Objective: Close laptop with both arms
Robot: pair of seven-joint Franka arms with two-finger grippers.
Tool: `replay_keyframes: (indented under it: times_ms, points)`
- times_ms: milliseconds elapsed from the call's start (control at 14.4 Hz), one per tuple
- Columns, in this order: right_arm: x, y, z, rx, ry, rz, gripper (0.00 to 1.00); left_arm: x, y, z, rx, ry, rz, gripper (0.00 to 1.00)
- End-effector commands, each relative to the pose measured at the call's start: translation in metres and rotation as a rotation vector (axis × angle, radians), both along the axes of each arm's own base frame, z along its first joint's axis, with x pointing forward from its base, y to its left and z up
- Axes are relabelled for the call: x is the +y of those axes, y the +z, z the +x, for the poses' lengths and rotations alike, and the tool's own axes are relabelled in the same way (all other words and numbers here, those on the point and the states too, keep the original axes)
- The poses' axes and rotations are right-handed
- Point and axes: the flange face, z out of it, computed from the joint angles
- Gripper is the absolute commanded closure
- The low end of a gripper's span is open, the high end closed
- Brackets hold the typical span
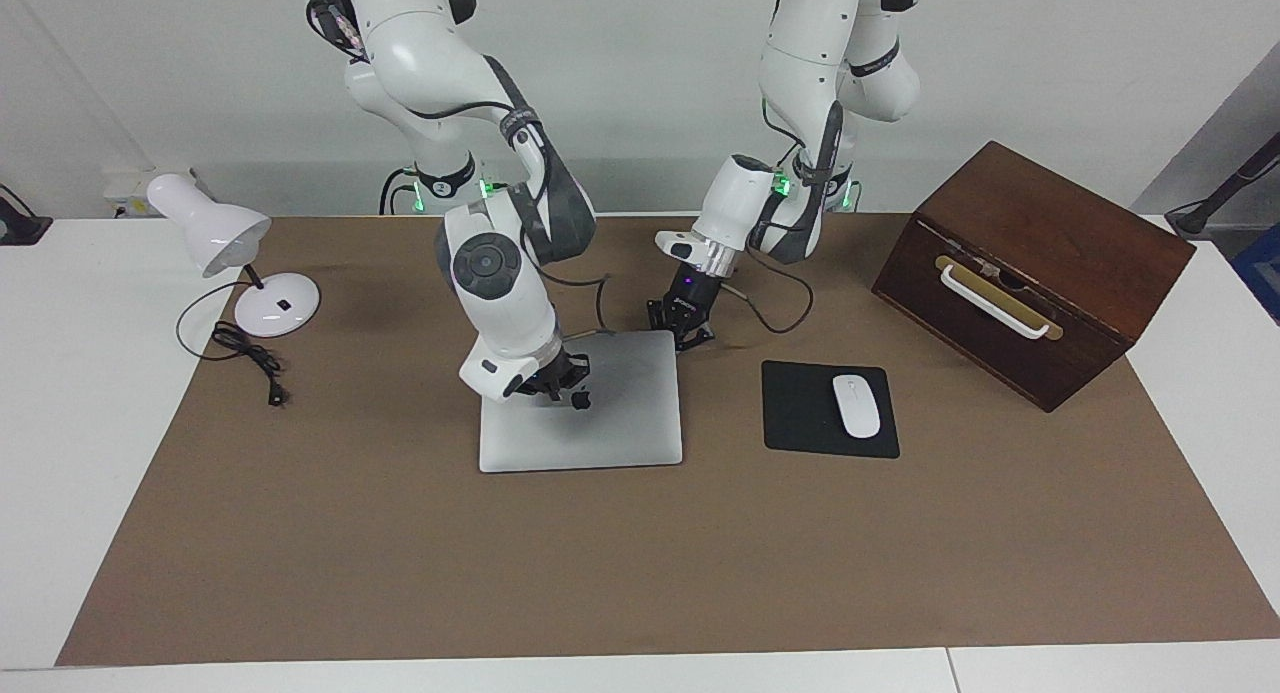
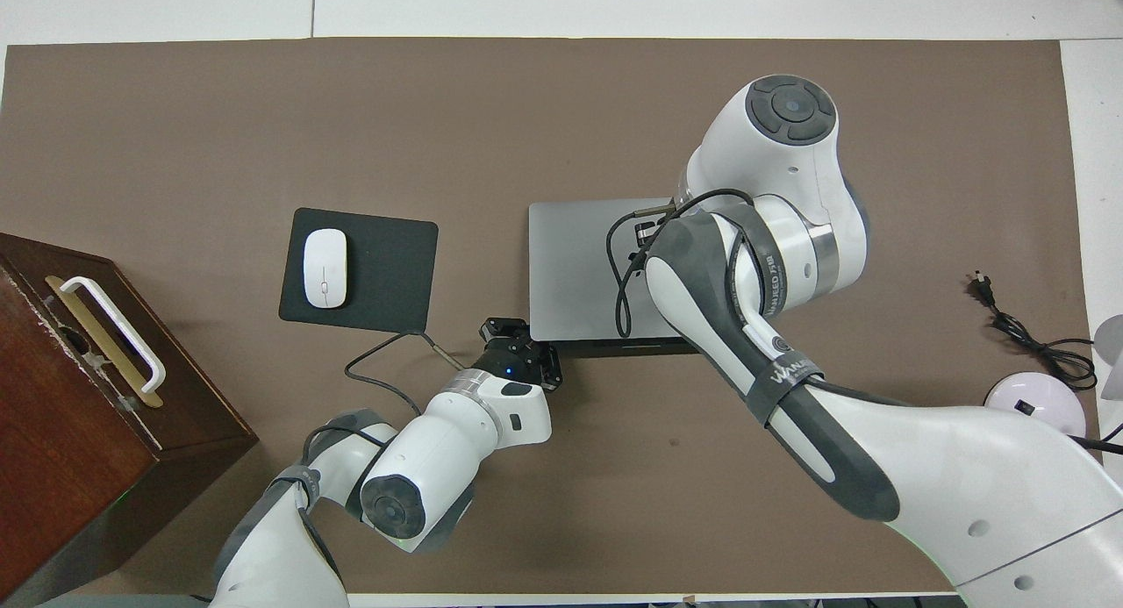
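The silver-grey laptop (image 1: 620, 423) lies in the middle of the brown mat with its lid down flat or nearly flat and the dark apple logo facing up. It also shows in the overhead view (image 2: 570, 275). My right gripper (image 1: 560, 381) is just above the lid beside the logo; in the overhead view it (image 2: 645, 235) is mostly hidden under the arm. My left gripper (image 1: 690, 341) points down at the laptop's corner nearest the robots, toward the left arm's end; it also shows in the overhead view (image 2: 526, 340).
A black mouse pad (image 1: 800, 413) with a white mouse (image 1: 857, 405) lies beside the laptop toward the left arm's end. A brown wooden box (image 1: 1040, 263) with a white handle stands past it. A white desk lamp (image 1: 215, 233) and its cable (image 1: 245, 353) are at the right arm's end.
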Motion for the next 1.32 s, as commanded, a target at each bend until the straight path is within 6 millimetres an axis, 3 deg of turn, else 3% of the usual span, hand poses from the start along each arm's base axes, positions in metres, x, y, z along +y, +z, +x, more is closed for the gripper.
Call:
replay_keyframes:
  times_ms: [0,487,975,1044,1184,1253]
  points:
    - [0.0,0.023,-0.005,0.005,-0.023,0.004,1.0,0.019,-0.05,-0.008,0.089,0.012,0.083,1.0]
    - [-0.006,0.08,-0.02,-0.027,-0.015,-0.018,1.0,0.013,-0.039,-0.009,0.11,0.073,0.023,1.0]
    - [-0.029,0.15,-0.043,-0.072,-0.013,-0.047,1.0,0.011,-0.019,-0.009,0.098,0.083,-0.005,1.0]
    - [-0.03,0.157,-0.046,-0.076,-0.014,-0.046,0.9,0.011,-0.016,-0.01,0.1,0.083,-0.005,1.0]
    - [-0.029,0.165,-0.051,-0.082,-0.012,-0.045,0.57,0.013,-0.008,-0.011,0.107,0.084,0.001,1.0]
    - [-0.029,0.168,-0.052,-0.085,-0.012,-0.044,0.51,0.013,-0.003,-0.011,0.116,0.084,0.007,1.0]
